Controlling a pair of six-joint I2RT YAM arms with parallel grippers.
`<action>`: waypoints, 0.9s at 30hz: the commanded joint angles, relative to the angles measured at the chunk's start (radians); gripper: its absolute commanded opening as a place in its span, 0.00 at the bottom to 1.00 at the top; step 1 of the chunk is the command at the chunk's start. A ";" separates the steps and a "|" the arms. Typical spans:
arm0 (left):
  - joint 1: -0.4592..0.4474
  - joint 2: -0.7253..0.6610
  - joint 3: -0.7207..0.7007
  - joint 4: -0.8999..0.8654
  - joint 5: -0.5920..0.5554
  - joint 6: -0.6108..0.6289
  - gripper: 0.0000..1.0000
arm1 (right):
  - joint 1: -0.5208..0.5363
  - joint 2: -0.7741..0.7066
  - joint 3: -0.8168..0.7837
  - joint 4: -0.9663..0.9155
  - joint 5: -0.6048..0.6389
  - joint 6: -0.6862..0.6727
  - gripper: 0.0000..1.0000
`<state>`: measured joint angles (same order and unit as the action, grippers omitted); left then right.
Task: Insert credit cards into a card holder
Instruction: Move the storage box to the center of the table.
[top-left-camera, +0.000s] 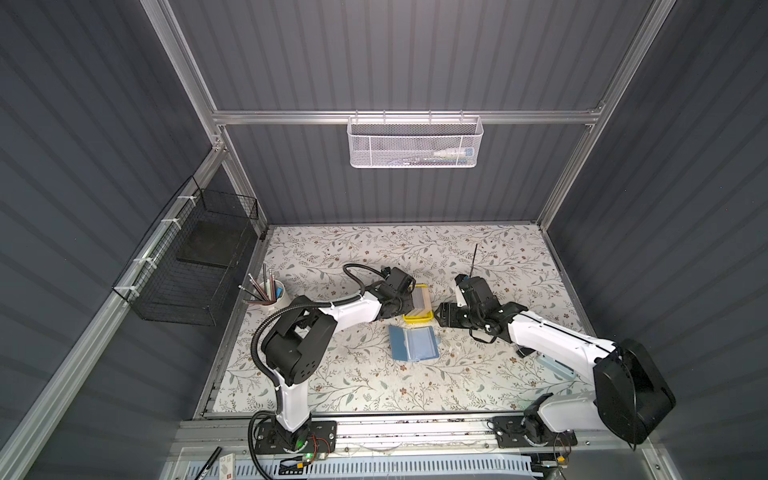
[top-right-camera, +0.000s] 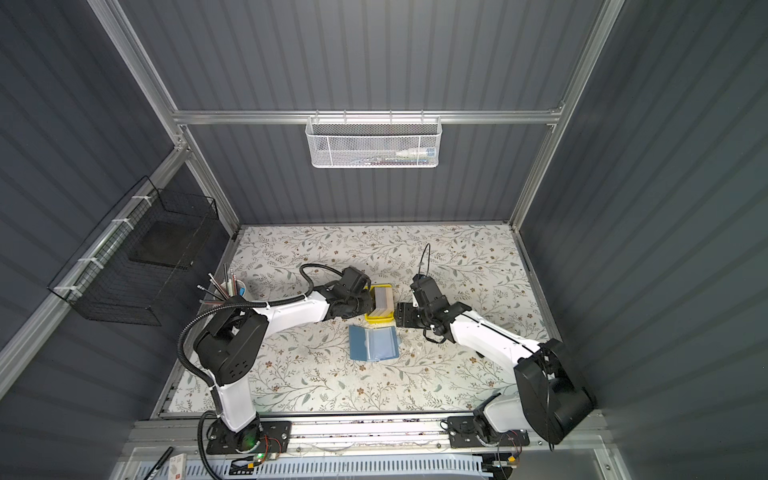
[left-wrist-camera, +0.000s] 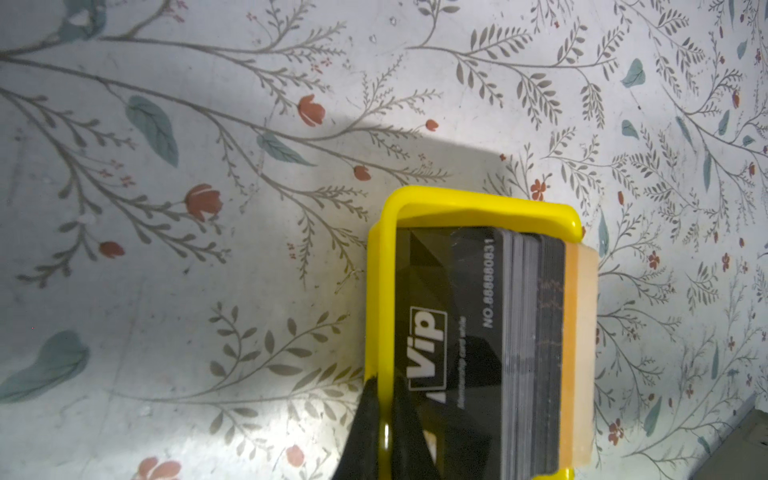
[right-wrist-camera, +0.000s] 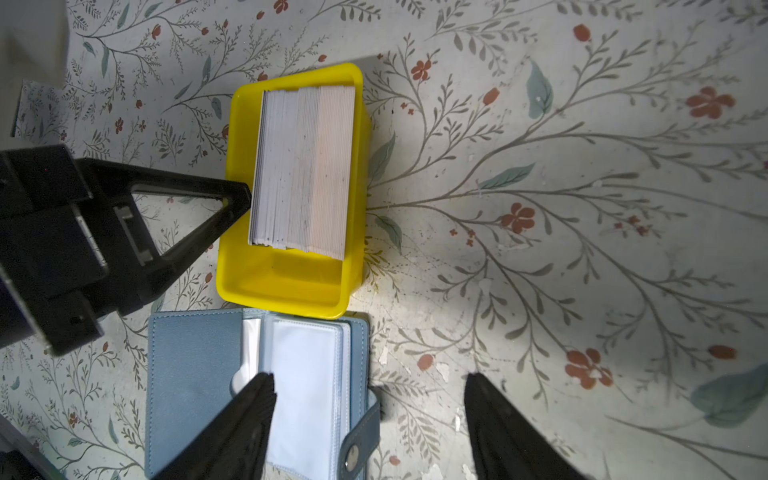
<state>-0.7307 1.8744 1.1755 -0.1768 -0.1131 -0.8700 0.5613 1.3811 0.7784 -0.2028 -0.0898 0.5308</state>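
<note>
Bearings: clock directions are read on the floral-patterned worktop (top-left-camera: 365, 249) in a top view, with twelve at the far wall.
Cards: the black plastic "VIP" credit cards (left-wrist-camera: 432, 324) stand on edge, packed tight, in a small yellow plastic tray (right-wrist-camera: 286, 291) near the worktop's centre.
Holder: the blue leather-like card holder (right-wrist-camera: 191, 374) lies open with its clear sleeves up. It sits just at six o'clock of the tray and seems to touch it. No card shows in the top sleeve.
Left gripper (left-wrist-camera: 384, 380): at nine o'clock of the tray, pressed together. Yellow wall shows between its fingers (left-wrist-camera: 365, 419), so it likely pinches the tray's wall. Whether a card is caught too cannot be told.
Right gripper (right-wrist-camera: 368, 376): at three o'clock of the tray, spread wide, holding nothing.
Tray tip: a lift with this grip would probably raise or tilt the tray and spill cards.
Double pick: the tight packing may drag neighbouring cards along.
Holder shift: a dragged tray would nudge the holder.
Insertion: the holder is unrestrained and may slide under a pushed card.
</note>
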 joint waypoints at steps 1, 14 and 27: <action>0.011 -0.012 0.005 0.031 -0.044 -0.021 0.06 | 0.007 0.006 0.026 0.003 0.004 -0.008 0.74; 0.030 0.014 0.009 0.059 -0.027 -0.030 0.17 | 0.007 0.023 0.042 0.005 -0.005 -0.014 0.75; 0.135 -0.112 -0.058 0.024 0.193 0.137 0.27 | 0.008 0.206 0.263 -0.083 0.011 -0.061 0.90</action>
<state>-0.6250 1.8133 1.1290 -0.1257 -0.0120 -0.8196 0.5640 1.5475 0.9962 -0.2337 -0.0963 0.4908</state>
